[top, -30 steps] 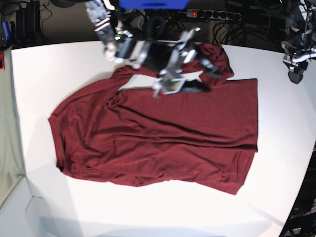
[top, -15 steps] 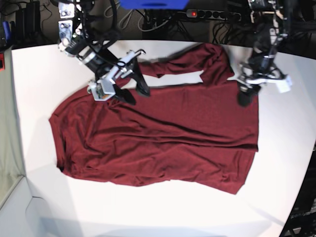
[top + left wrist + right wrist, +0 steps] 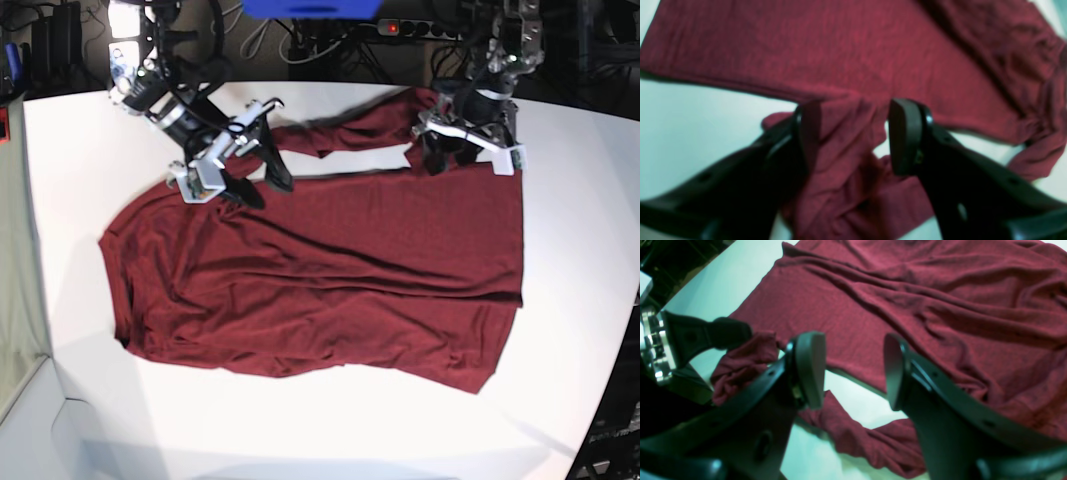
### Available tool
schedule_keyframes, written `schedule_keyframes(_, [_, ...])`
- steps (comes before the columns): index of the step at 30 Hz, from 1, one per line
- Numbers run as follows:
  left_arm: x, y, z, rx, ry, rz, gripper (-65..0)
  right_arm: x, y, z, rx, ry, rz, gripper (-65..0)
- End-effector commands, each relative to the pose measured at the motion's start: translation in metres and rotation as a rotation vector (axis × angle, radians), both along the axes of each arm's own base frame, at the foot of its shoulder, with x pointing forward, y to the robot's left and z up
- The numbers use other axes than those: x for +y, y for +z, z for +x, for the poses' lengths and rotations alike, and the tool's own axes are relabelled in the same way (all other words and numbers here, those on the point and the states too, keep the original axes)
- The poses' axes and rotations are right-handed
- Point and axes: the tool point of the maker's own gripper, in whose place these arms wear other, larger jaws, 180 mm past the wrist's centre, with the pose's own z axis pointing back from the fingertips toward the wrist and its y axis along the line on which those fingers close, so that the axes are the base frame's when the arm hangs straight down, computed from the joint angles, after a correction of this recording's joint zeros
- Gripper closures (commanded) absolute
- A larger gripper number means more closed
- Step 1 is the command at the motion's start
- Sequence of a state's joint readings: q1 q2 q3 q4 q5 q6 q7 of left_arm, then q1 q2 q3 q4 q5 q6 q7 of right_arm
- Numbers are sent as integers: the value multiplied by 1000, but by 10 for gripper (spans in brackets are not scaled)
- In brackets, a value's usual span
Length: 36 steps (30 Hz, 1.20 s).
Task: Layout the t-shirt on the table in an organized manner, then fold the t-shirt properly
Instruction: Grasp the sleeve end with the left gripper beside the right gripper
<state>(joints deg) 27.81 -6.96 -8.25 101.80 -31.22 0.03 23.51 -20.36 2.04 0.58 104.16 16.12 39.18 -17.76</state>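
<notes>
Though soft knit, creased maroon t-shirt (image 3: 330, 270).

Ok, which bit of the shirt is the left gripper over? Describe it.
On the white table, find the maroon t-shirt. At its far edge one sleeve lies bunched, unlike the flat body. The left gripper straddles it, open.
</notes>
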Motion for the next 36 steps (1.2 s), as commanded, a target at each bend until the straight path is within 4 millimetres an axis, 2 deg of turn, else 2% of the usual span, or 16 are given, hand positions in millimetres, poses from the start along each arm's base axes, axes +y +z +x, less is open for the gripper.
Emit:
schedule_keyframes(1, [2,12,5,-50,-5,23,-319,2,15,4,-52,5,36,-289])
schedule_keyframes(6, [5,10,5,-48,-34,103,-319,2,15,4,-50,4,37,-289])
schedule_keyframes(11, [4,12,13,-65,-45,126,-317,2,17,8,-59,4,37,-289])
schedule_keyframes(15, [-16,18,12,-79,-97,106,-317,1,12,8,-46,3,37,-289])
schedule_keyframes(20, [-32,24,10,-95,-183,119,-316,0,9,9,-41,5,31,-289])
schedule_keyframes(26, [-46,19,4,-81,-252,123,-316,-4,9,11,-45,8,19,-289])
schedule_keyframes(30, [-52,16,3,-80,-280,150,-316,-14,9,15,-50,-23,11,-289])
schedule_keyframes(36, [-54,-7,-6,-29,-320,216,-316,-15,9,16,-52,-23,7,-289])
